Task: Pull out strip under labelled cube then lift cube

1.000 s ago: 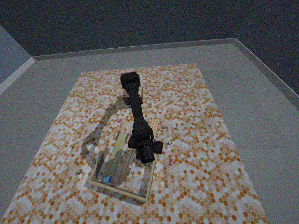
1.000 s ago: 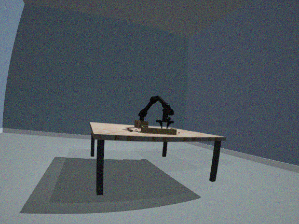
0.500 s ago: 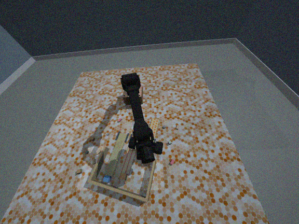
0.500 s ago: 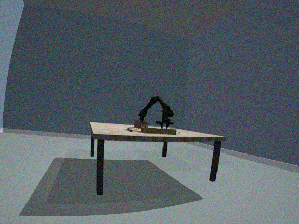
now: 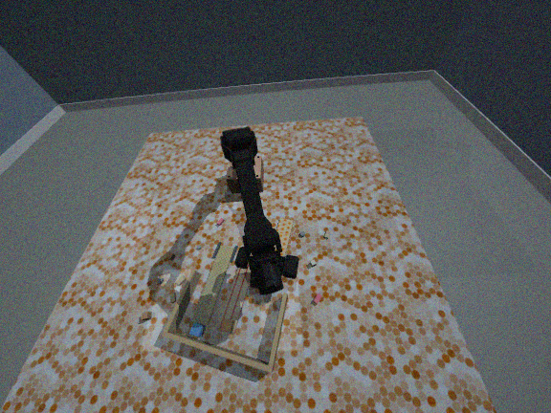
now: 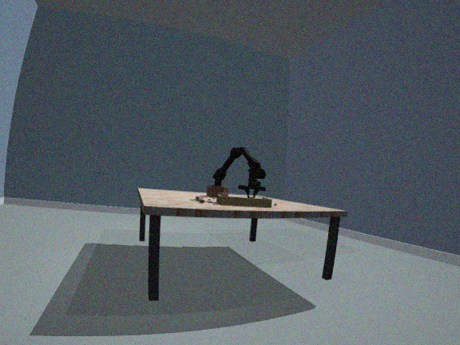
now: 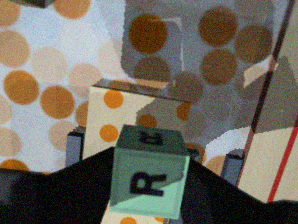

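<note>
A green cube with a dark letter R is between the fingertips in the wrist view. My gripper is shut on it, low over the tray. An orange-dotted strip lies under the cube; its end shows beyond the cube. Whether the cube touches this strip is unclear. A strip with red lines and a plain yellowish strip lie beside it. The wooden tray surrounds their far parts. The arm hides the fingers in the top view.
A blue cube and a brownish cube are at the strips' far ends inside the tray. Small grey guides flank the strips. Small loose pieces lie outside the tray, including a pink one and a brown block.
</note>
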Available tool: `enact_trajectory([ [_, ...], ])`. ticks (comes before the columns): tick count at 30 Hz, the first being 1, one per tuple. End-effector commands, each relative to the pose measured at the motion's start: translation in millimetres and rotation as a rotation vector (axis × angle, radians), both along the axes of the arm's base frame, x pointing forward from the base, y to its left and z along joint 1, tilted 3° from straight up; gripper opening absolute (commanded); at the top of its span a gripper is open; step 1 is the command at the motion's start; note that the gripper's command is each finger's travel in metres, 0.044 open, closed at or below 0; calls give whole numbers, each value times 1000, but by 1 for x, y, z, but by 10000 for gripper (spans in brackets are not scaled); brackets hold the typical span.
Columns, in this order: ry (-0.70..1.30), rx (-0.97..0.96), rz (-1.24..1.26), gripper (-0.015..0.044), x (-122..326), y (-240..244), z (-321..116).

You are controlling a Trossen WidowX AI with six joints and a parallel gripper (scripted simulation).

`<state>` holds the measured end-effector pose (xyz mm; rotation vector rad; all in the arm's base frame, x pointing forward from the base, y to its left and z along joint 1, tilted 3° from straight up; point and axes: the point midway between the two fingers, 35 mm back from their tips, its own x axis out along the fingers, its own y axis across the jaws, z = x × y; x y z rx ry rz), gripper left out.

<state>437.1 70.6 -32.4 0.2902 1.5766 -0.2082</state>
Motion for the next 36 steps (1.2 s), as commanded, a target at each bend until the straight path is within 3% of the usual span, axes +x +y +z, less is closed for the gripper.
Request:
enact_trajectory([
  [1,-13,1,2,0,-8,-2,12],
  [12,-11,-1,3,0,-42,-8,32],
  [36,-5,-2,3,0,-116,-20,33],
])
